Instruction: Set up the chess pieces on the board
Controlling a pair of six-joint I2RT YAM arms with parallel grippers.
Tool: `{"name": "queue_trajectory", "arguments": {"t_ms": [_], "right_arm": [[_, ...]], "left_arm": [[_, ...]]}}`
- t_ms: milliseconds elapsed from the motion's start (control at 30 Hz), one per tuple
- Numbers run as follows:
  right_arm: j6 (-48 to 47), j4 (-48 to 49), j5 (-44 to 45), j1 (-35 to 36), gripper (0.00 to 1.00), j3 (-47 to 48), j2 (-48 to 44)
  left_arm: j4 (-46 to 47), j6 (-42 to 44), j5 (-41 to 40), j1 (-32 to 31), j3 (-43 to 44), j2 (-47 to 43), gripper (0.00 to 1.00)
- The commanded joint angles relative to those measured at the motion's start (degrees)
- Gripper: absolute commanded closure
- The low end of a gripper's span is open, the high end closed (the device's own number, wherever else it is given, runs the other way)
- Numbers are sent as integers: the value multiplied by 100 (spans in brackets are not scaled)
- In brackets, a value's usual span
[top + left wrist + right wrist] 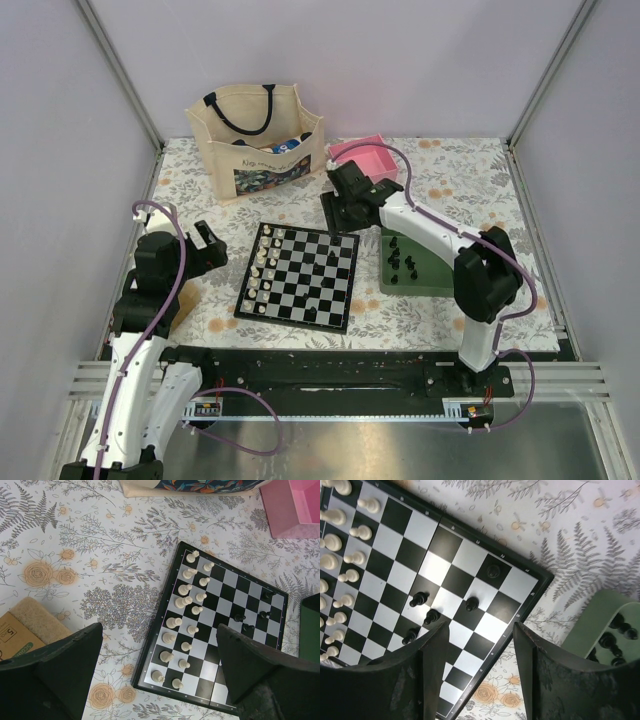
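Note:
The board [305, 285] lies mid-table, with cream-white chessmen in two files along its left side. Several black chess pieces [472, 603] stand on its right half, one on the far edge beside the empty corner square. More black pieces [398, 262] wait in the green tray [430, 285] to the right. My right gripper [480, 627] hovers open over the board's far right corner with nothing between its fingers. Open and empty as well, my left gripper [160, 630] hangs beside the board's left edge [155, 630], above the tablecloth.
A beige tote bag [258, 140] and a pink box [365, 152] stand at the back. A cardboard box [15, 637] with a tan pad [37, 615] sits at the left, near my left gripper. A flowered cloth [450, 180] covers the table.

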Motion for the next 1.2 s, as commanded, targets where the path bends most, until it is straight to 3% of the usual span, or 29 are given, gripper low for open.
{"name": "queue_trajectory", "arguments": {"t_ms": [0,900,1167], "right_arm": [[223,161,-275,233,37,-215,-49],[347,82,-91,356,56,303,1086],[355,-67,76,347,68,453,1218]], "left_arm": [[174,-26,45,45,9,-22,1],[183,-17,124,106,18,57,1],[183,-17,133,106,18,66,1]]}}
